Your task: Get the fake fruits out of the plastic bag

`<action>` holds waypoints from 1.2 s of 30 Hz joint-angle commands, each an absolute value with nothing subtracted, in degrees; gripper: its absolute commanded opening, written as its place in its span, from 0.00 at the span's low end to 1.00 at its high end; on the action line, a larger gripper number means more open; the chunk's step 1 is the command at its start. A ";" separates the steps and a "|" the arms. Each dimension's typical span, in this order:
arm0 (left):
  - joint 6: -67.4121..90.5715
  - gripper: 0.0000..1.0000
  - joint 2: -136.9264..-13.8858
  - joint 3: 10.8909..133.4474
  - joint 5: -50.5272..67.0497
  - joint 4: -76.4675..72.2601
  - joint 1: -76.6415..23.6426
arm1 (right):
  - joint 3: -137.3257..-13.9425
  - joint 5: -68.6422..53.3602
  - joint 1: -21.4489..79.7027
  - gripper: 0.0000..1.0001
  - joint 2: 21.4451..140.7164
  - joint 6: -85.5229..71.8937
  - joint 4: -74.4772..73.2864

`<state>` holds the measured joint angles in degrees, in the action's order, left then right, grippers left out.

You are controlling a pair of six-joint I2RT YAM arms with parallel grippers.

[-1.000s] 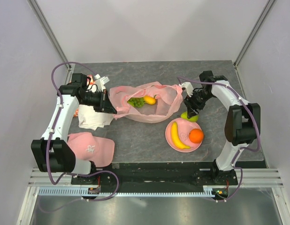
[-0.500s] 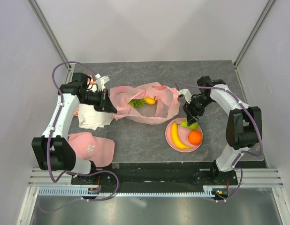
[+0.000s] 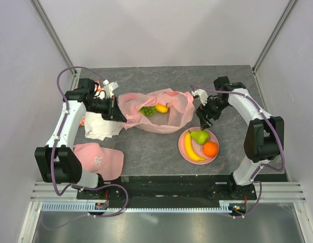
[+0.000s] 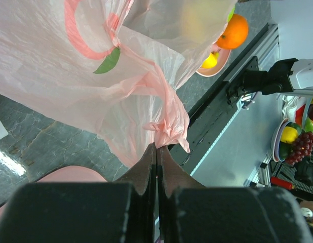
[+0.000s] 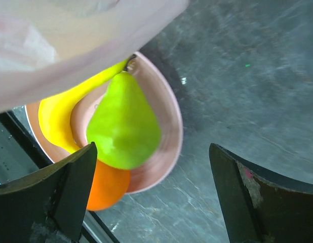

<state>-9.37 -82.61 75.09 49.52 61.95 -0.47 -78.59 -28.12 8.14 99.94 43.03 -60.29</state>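
The pale-pink plastic bag (image 3: 157, 119) lies mid-table with a yellow fruit (image 3: 161, 108) and a green fruit (image 3: 146, 110) still inside. My left gripper (image 3: 118, 115) is shut on the bag's bunched left edge (image 4: 169, 129). A pink plate (image 3: 181, 143) holds a banana (image 3: 191, 147), a green pear-shaped fruit (image 3: 200, 136) and an orange (image 3: 210, 148). My right gripper (image 3: 204, 119) hangs open and empty just beyond the plate's far rim. In the right wrist view the pear (image 5: 123, 129), banana (image 5: 55, 119) and orange (image 5: 108, 187) lie below the wide-open gripper (image 5: 152, 152).
A white cloth (image 3: 101, 126) lies under the left arm. A pink cloth with a logo (image 3: 98, 159) sits at the front left. The bag's right end (image 5: 55, 40) lies just clear of the plate's rim (image 5: 169, 126). The table's front edge runs just beyond the plate.
My right gripper carried the green pear onto the plate, opened wide and let it go. The left gripper kept its hold on the bag.
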 commanded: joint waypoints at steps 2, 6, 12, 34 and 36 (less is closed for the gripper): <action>-11.42 0.01 -81.92 76.29 50.10 60.56 -0.53 | -89.09 -27.16 6.60 0.98 92.30 39.04 -62.67; -12.56 0.02 -79.99 74.27 48.78 61.17 -0.53 | -96.49 -36.88 5.27 0.98 88.42 32.97 -61.08; -14.85 0.02 -76.21 71.54 46.58 62.84 -0.62 | -104.58 -46.50 15.80 0.85 94.37 27.85 -57.39; -13.10 0.03 -73.66 69.70 47.29 63.46 -0.53 | -77.41 -13.29 44.39 0.52 94.21 22.42 -34.63; -11.95 0.05 -73.04 68.91 45.19 62.32 -0.53 | -80.23 -12.48 43.60 0.53 97.37 21.10 -33.23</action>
